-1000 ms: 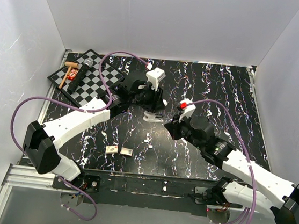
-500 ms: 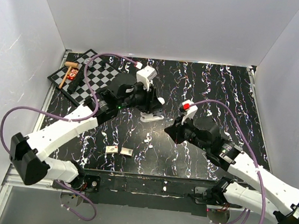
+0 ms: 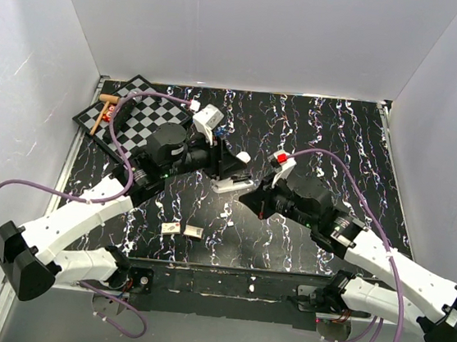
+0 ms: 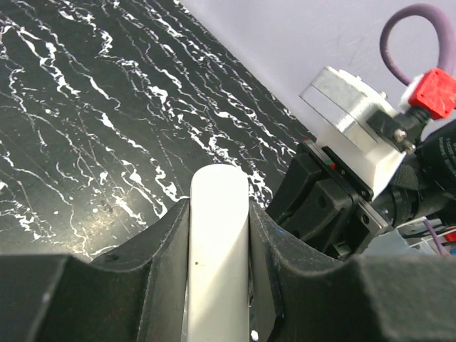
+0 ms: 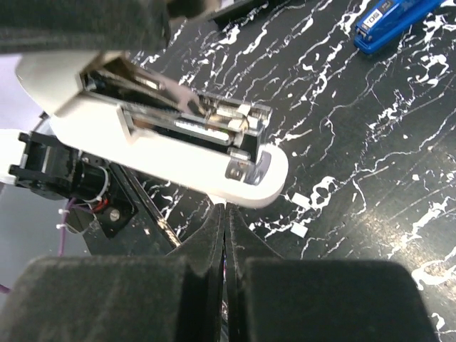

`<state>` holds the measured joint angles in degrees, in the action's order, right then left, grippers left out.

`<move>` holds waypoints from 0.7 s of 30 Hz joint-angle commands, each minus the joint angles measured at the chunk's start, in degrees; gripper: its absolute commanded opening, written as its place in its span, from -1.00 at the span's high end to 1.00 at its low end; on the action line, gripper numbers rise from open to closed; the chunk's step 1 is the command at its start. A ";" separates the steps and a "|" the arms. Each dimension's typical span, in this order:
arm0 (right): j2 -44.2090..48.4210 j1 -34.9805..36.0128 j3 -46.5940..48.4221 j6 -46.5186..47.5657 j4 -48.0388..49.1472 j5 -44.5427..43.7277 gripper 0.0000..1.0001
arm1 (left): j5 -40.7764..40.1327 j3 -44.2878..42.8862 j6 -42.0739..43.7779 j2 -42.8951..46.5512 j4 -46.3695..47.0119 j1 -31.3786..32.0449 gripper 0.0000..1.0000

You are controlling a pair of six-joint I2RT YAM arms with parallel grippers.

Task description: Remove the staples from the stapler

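white stapler mostly in view, blue stapler cut off

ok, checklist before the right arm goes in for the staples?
1. Left gripper clamped on the white stapler: ok.
2. Stapler open, magazine exposed: ok.
3. Staples present in the magazine: cannot tell.
4. Right gripper open enough to pinch: not ok, shut and empty.
5. Right fingertips clear of the stapler's nose: cannot tell, very close.
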<state>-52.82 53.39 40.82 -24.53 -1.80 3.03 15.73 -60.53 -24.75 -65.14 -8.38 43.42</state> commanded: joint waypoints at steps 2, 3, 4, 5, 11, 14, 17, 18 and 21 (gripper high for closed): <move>0.52 0.32 4.62 -0.78 5.23 2.24 0.97 | 4.04 0.94 -1.70 4.76 4.34 0.26 1.00; 0.61 0.32 4.88 -0.52 5.06 2.42 0.97 | 4.75 1.03 -1.96 5.20 4.43 0.26 1.00; 0.96 0.32 4.97 -0.25 5.06 2.77 0.97 | 5.45 1.29 -2.23 5.64 4.69 0.26 1.00; 1.40 0.32 5.06 0.18 5.14 2.95 0.97 | 6.41 1.56 -2.40 5.90 4.95 0.26 1.00; 3.42 0.32 7.78 3.70 4.09 3.82 0.97 | 12.56 3.22 -3.99 6.70 8.03 0.26 1.00; 4.13 0.32 10.50 6.42 2.95 6.02 0.97 | 15.73 3.67 -3.90 6.70 10.75 0.26 1.00; 4.04 0.40 13.93 8.88 -1.17 8.92 0.97 | 18.63 3.84 -3.02 6.96 11.72 0.26 1.00; 3.95 0.32 14.98 9.59 -2.32 9.45 0.97 | 19.25 3.93 -2.76 7.22 11.98 0.26 1.00; 3.69 0.32 16.92 11.17 -3.91 11.12 0.97 | 20.83 4.46 -1.97 8.10 13.04 0.26 1.00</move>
<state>-49.87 53.39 52.40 -17.32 -6.42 10.15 30.63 -57.01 -28.05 -58.81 2.87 43.27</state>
